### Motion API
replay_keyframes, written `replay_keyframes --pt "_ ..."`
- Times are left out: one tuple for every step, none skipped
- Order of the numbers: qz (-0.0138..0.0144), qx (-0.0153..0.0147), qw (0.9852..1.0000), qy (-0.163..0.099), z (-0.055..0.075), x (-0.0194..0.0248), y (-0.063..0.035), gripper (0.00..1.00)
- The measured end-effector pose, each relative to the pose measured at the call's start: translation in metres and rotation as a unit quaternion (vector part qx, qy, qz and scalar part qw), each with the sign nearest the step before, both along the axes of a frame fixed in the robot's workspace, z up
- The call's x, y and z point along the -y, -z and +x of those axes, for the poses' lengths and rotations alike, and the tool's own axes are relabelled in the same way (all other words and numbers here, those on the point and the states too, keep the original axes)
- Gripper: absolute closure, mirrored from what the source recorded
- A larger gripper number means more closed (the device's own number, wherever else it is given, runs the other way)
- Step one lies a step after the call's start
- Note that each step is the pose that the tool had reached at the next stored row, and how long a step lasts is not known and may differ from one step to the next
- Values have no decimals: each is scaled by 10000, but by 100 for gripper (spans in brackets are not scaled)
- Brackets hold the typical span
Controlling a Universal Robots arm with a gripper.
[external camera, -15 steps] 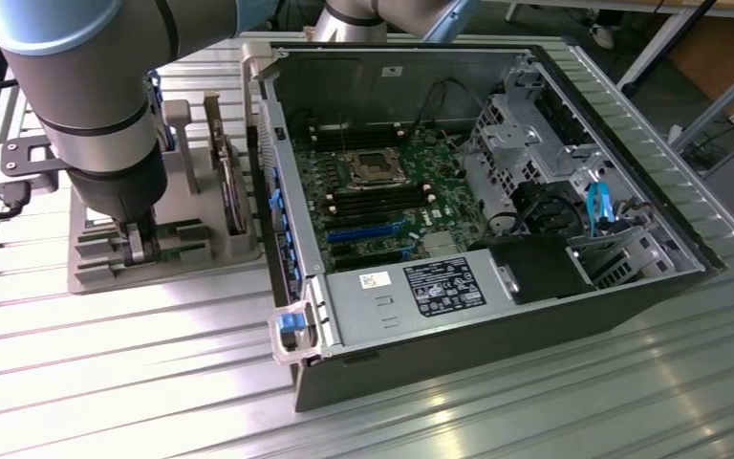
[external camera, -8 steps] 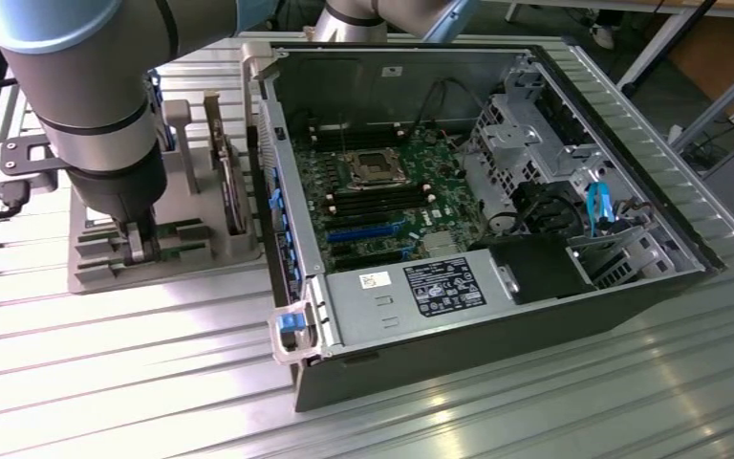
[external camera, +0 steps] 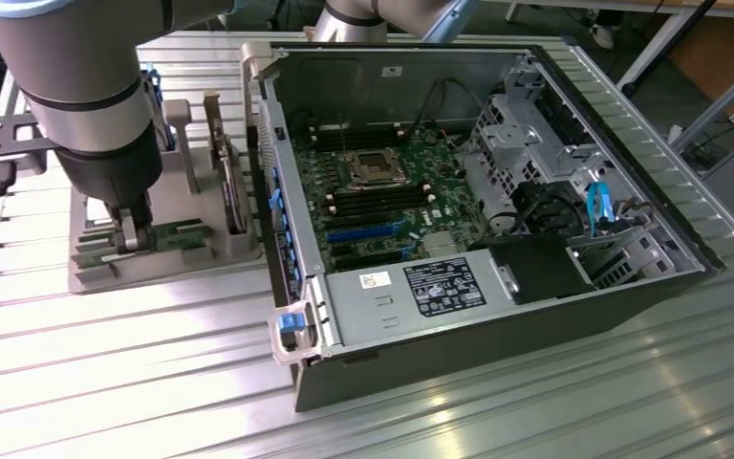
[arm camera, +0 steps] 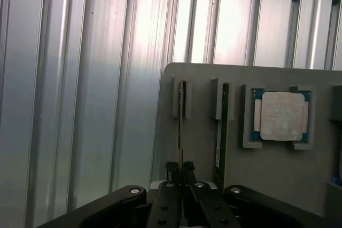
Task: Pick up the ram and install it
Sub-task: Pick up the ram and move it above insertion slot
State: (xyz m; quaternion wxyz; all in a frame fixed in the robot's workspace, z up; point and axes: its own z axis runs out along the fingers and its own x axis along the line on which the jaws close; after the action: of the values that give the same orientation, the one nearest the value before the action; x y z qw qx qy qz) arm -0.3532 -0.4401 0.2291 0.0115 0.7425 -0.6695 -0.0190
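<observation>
A robot arm is being shown lowered over a grey holder [external camera: 97, 273] on a ribbed metal tabletop [external camera: 150, 373], at 9 o'clock from an open computer case [external camera: 622, 277] in the exterior view.

In the wrist view the jaws [arm camera: 180, 166] are being shown drawn in on either side of the ram [arm camera: 181, 126], the thin board being pinched edge-on between them while it is standing in its slot in the holder. Whether it is being lifted at all cannot be told.

The ram's long axis is being carried straight away from the wrist camera, along the slot. In the exterior view that line is running roughly from 9 o'clock to 3 o'clock, with the gripper [external camera: 131, 234] set near the middle of it.

Its twin [arm camera: 221, 126] is being kept in the neighbouring slot, just beside and parallel. A square silver processor chip [arm camera: 281, 116] is being seated in its own pocket beyond the twin.

The empty memory slots [external camera: 374, 203] on the motherboard are lying toward 3 o'clock from the jaws in the exterior view. Between the two, a tall expansion card [external camera: 229, 182] and the case's near wall [external camera: 271, 220] are standing upright, so open room is being left mainly overhead. The slot's posts are closely flanking the ram's far end.
</observation>
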Motion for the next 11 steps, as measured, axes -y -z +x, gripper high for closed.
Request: replay_keyframes --pt "0 0 10000 0 0 0 -34 87" --pt "1 1 10000 0 0 0 -66 87" --pt "0 1 10000 0 0 0 -102 87" --pt "0 1 10000 0 2 0 -154 87" --pt "0 0 10000 0 4 0 -194 87" --pt "0 0 10000 0 4 0 -221 87" --pt "0 0 10000 0 4 0 -252 87" --pt "0 0 10000 0 5 0 -276 87" --pt "0 0 10000 0 5 0 -300 87" --pt "0 0 10000 0 5 0 -338 87" --pt "0 1 10000 0 6 0 -382 87"
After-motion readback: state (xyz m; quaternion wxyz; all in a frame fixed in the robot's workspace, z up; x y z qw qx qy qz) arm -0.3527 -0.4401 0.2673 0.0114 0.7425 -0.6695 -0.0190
